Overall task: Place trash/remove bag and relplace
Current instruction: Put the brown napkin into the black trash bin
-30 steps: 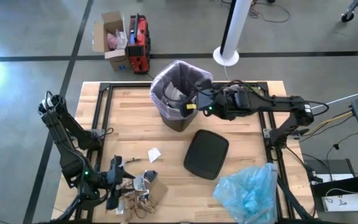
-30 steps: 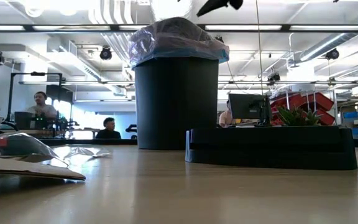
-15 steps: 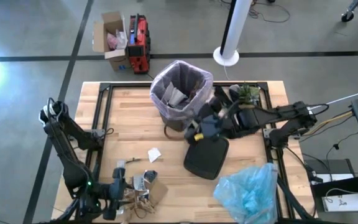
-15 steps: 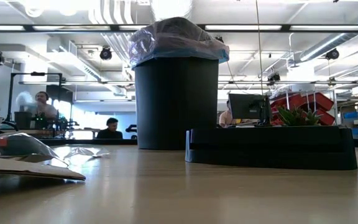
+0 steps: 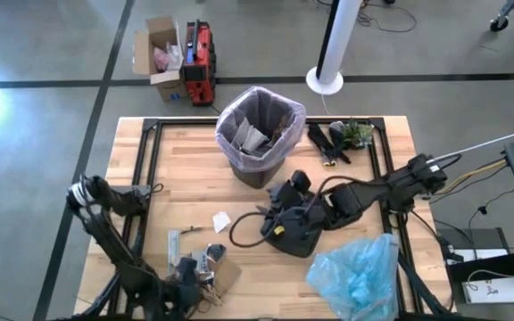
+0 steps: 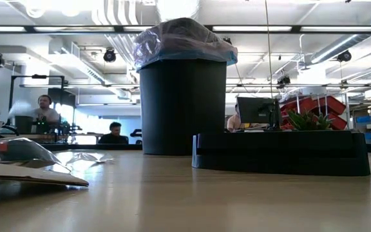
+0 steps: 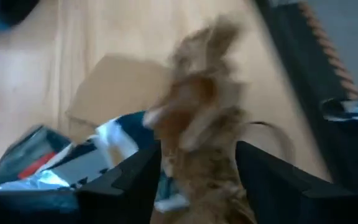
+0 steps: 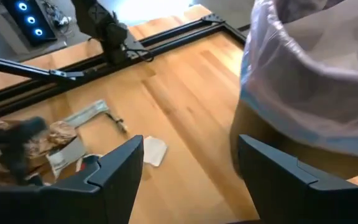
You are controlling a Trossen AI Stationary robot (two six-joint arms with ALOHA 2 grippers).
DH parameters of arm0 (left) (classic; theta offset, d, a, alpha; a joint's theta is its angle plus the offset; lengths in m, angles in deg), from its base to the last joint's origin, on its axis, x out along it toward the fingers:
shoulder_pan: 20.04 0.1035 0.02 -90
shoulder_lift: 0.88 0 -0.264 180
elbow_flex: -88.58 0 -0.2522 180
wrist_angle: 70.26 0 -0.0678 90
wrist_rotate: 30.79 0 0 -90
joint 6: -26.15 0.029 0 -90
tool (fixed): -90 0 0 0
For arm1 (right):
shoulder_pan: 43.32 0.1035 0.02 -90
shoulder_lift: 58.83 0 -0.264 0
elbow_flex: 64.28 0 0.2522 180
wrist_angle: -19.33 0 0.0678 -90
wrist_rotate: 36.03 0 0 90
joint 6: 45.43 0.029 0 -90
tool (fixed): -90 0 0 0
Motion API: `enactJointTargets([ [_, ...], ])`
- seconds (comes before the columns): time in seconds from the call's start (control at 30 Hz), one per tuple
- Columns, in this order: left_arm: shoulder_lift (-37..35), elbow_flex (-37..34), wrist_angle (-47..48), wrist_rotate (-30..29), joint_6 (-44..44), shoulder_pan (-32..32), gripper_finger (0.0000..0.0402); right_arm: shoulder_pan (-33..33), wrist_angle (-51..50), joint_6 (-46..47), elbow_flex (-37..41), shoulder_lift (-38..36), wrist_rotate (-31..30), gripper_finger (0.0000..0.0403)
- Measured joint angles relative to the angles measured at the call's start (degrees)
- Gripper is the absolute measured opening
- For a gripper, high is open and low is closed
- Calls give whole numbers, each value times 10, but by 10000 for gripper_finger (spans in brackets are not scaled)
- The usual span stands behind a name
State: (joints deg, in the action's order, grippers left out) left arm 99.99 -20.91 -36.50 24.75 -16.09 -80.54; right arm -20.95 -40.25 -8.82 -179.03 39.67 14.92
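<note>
— Trash (image 5: 205, 272)?
— Crumpled brown paper, wrappers, heaped at the tabletop's (image 5: 186, 178) near left edge; no clear long axis. Left pincer (image 7: 197, 168) reaching for the brown paper.
— Bag (image 5: 259, 125)?
— Pale pink, lining the upright bin. Right pincer (image 8: 188, 168) released above the tabletop's middle.

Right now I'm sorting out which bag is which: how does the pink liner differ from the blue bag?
The pink liner is stretched open over the bin's rim and holds paper; the blue bag lies crumpled in a heap on the table. The liner sits at the table's far edge, the blue bag at its near right corner. Both are thin, translucent plastic.
</note>
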Motion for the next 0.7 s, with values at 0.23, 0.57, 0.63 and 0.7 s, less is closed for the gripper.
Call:
enactJointTargets([
  [0.23, 19, -1, -3, -1, 62, 48, 132, 36, 44, 4, 0, -1, 0, 222],
  [0.57, -36, -3, 40, 24, 152, 95, 10, 72, 87, 5, 0, -3, 0, 199],
  [0.63, -62, -3, 53, 20, 164, 103, 16, 75, 87, 3, 0, -3, 0, 195],
  [0.7, -95, -3, 60, 9, 177, 107, 15, 78, 87, -7, 0, -3, 5, 191],
])
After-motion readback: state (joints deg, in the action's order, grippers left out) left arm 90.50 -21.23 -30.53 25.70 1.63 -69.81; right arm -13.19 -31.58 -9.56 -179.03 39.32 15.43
